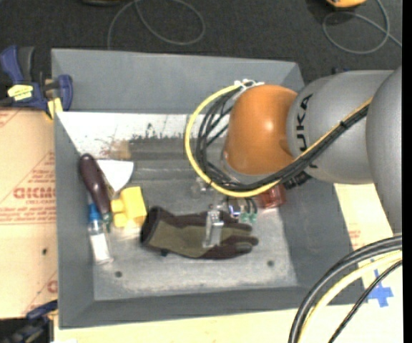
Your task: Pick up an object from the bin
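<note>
My gripper [214, 229] hangs below the orange wrist cover, low in the middle of the bin. Its metal tip rests on or just above a dark olive-brown glove [177, 236] that lies flat along the bin's front floor, cuff to the left. The tip meets the glove near the palm, toward its right end. Whether the glove is pinched I cannot tell. A yellow block [129, 207] sits just left of the glove's cuff.
At the left lie a tool with a dark red handle [95, 181], a white triangular piece [116, 171] and a small clear tube with a blue band [99, 240]. A reddish-brown thing [270, 197] peeks out under the arm at the right.
</note>
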